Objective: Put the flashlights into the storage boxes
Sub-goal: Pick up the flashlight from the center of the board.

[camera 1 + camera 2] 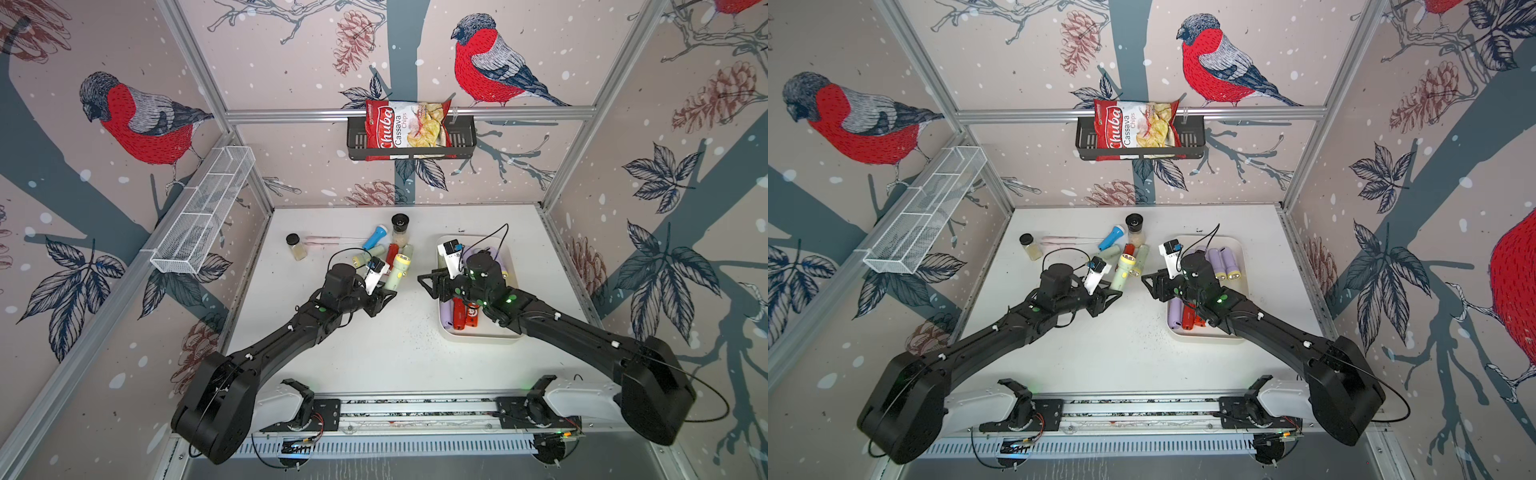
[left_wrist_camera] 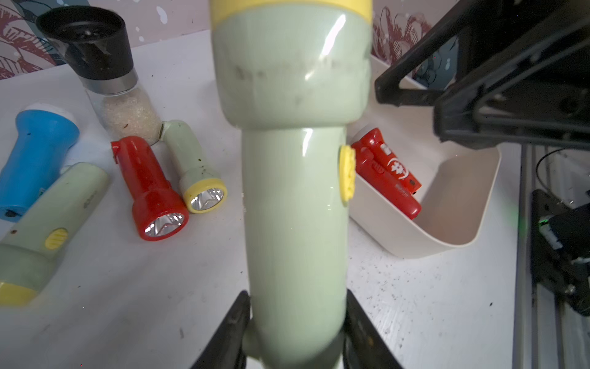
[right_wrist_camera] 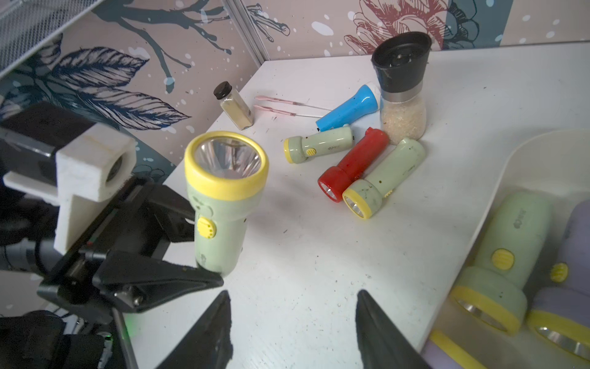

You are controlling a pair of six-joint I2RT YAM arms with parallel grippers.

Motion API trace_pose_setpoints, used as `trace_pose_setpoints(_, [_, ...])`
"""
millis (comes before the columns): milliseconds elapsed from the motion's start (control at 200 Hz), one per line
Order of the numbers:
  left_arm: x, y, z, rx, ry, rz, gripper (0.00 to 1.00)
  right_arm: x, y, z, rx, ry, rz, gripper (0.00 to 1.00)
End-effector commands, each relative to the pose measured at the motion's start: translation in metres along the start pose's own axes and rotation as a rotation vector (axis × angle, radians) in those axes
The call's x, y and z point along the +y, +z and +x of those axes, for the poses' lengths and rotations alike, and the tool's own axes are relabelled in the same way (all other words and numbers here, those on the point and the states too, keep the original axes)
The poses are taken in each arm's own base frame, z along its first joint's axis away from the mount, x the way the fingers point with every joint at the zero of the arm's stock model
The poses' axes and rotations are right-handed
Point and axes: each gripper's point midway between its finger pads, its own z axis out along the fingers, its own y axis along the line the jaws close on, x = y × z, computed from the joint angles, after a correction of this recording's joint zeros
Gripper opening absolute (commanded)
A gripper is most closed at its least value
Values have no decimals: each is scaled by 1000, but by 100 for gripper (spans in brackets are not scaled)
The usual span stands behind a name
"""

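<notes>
The left fingers (image 2: 234,322) were clamped on the tail of a pale green flashlight (image 2: 293,191), holding it apparently clear of the counter (image 2: 415,303) with its yellow head raised. That low grip seemingly left the body free for a second grasp. Facing it, the right fingers (image 3: 220,322) stood apart and empty just left of the tray (image 1: 482,338), placed as if to receive it.

The cream tray, smooth-walled with rounded corners, sat at the right. It held lilac flashlights (image 1: 1219,262), a green one (image 3: 510,242) and red ones (image 2: 389,172) lying flat, side by side.

Four more lay in a loose cluster at the far centre: a blue flashlight (image 1: 374,237), a red flashlight (image 1: 392,253) and two pale green ones (image 3: 319,147) (image 3: 389,172). All were glossy, stubby plastic with flared heads and mirrored reflectors.

A glass grinder (image 1: 400,230) with a black cap stood upright just beside them. A small jar (image 1: 296,246) stood apart to the left.
</notes>
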Motion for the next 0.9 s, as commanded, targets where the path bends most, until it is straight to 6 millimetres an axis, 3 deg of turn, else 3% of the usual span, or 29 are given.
trace_pose_setpoints(0, [-7, -3, -33, -171, -53, -11, 19, 11, -1, -13, -59, 59, -55, 62])
trace_pose_setpoints(210, [-20, 1, -25, -211, -89, -7, 20, 21, -1, -17, -84, 126, -95, 62])
trace_pose_setpoints(240, [-20, 1, -24, -221, -97, -16, 20, 24, -8, -25, -112, 139, -97, 62])
trace_pose_setpoints(495, [-23, 1, -19, -293, -156, -24, 20, 24, -14, -32, -188, 261, -70, 62])
trace_pose_setpoints(715, [-24, 4, -14, -297, -163, -22, 20, 43, -5, -38, -176, 281, -141, 63])
trace_pose_setpoints(896, [-23, 5, -11, -298, -181, -19, 20, 64, 17, -24, -113, 267, -173, 63])
